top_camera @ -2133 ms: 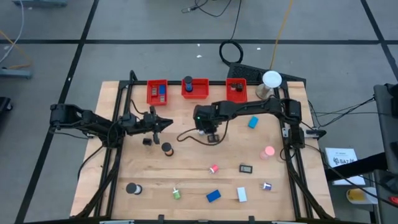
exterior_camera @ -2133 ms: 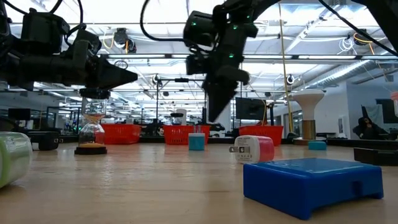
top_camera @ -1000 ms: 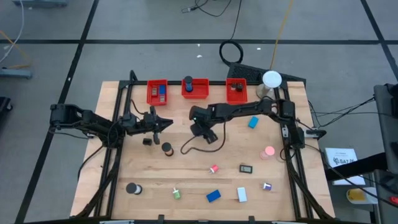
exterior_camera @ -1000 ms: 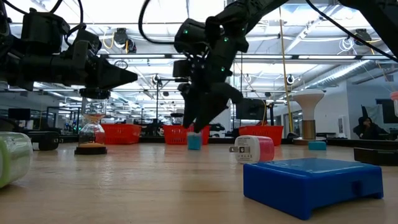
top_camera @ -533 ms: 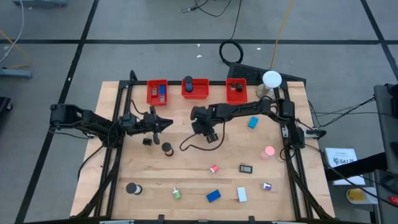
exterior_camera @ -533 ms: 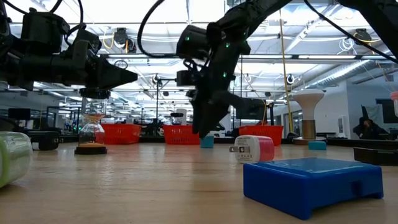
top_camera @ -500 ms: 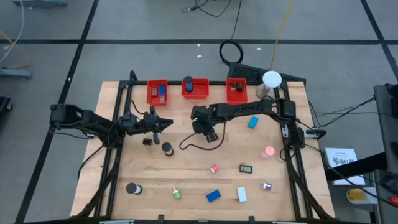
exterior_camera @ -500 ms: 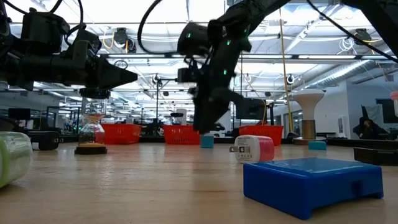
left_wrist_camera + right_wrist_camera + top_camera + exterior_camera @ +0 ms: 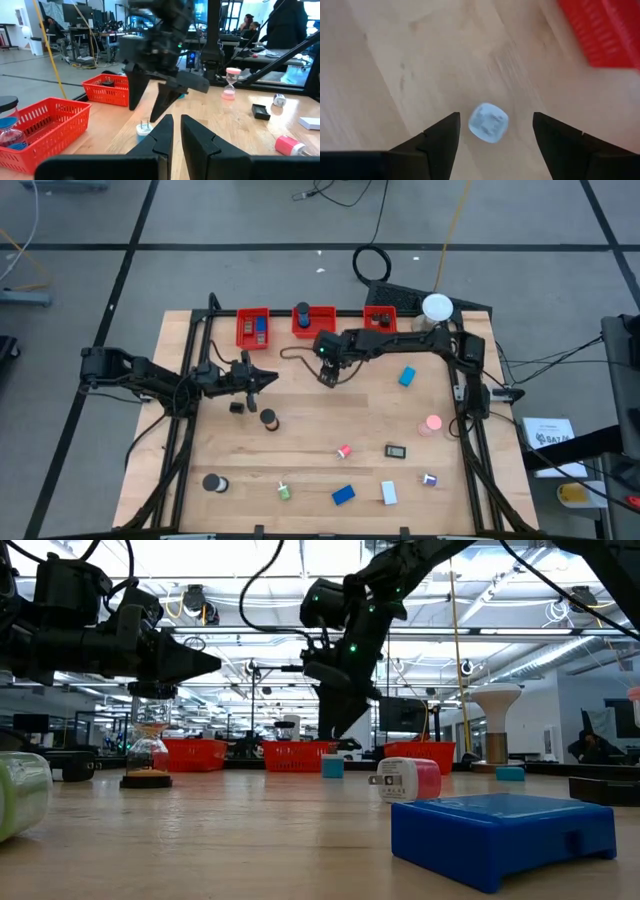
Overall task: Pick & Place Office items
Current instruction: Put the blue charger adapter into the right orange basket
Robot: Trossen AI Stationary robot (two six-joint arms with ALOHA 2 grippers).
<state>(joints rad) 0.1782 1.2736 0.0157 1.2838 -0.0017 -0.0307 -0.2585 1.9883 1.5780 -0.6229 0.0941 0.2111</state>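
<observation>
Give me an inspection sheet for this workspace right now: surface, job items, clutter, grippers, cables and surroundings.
Surface: wooden table, light.
Job's things: pale blue charger lying beneath the right gripper; blue block, pink charger, black-ended hourglass scattered about.
Clutter: three red bins along the far edge; white dome.
Grippers: right gripper open above the charger; left gripper shut, empty.
Cables: black cable coiled on the floor.
Surroundings: people at desks in the left wrist view.

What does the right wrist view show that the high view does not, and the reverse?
Right wrist only: a pale blue cube lying on the wood between the open fingers of the right gripper. High view only: the left gripper waiting at the table's left, and a blue block. Both: the right gripper, the wooden table and a red bin.
</observation>
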